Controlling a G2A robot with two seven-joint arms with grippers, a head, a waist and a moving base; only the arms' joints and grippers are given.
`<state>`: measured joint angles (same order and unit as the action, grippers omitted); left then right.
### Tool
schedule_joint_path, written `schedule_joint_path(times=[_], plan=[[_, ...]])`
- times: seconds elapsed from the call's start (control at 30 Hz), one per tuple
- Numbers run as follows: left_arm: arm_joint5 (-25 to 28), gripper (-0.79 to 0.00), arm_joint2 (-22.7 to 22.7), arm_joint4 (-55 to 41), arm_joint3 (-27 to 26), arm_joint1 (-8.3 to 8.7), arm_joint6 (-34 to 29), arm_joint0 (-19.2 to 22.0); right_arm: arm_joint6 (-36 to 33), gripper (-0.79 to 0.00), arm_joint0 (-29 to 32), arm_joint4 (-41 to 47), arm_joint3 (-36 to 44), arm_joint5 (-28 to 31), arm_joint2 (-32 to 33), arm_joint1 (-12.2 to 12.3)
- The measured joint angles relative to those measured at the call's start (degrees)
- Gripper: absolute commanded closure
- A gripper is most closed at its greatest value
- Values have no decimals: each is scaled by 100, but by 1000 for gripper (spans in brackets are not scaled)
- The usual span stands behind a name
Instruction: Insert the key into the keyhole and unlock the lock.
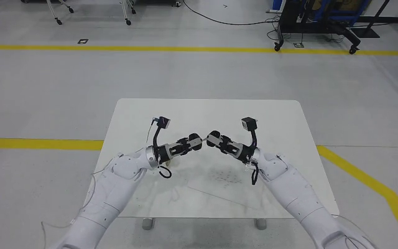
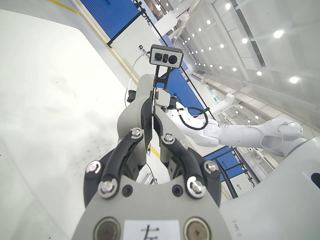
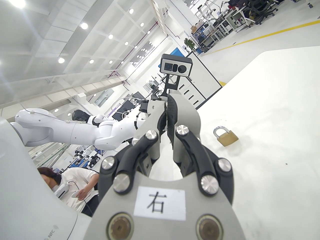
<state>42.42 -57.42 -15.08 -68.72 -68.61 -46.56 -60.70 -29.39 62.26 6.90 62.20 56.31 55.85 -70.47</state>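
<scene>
A brass padlock with a silver shackle lies flat on the white table, off to the side of my right gripper. That gripper is shut, its black pads pressed together with the thin key held between them. My left gripper is shut too, pads together. In the top view the left gripper and right gripper meet tip to tip above the table's middle. I see the key between their tips.
The table top is bare around the padlock, with faint scuff marks near the front. Each wrist camera faces the other across the grippers. Wheeled carts stand on the floor far behind the table.
</scene>
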Motion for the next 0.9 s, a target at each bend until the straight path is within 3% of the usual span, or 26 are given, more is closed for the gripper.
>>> schedule_joint_path(times=[0.13, 0.17, 0.2, 0.37, 0.57, 0.83, 0.9], plan=[[13, -486, 13, -2, -18, 1, -41, -2, -22, 0, 4, 19, 8, -11, -6, -1], [13, -486, 19, 0, -18, 0, -47, -1, -32, 0, 5, 23, 10, -13, -9, -1], [14, -388, 23, 3, -18, -1, -50, 0, -38, 0, 5, 24, 11, -15, -10, -2], [19, -283, 35, 14, -5, -5, -40, 7, -47, 0, 6, 7, 19, -12, -14, -4], [11, -222, 52, 43, 1, -9, -17, 13, -65, 0, 8, -2, 26, -33, -22, -6], [23, -15, 76, 17, 92, -19, -43, 63, -164, 0, -8, 22, 18, -51, -47, -6], [18, 0, 83, 18, 104, -22, -40, 70, -200, 0, -12, 19, 17, -37, -53, -4]])
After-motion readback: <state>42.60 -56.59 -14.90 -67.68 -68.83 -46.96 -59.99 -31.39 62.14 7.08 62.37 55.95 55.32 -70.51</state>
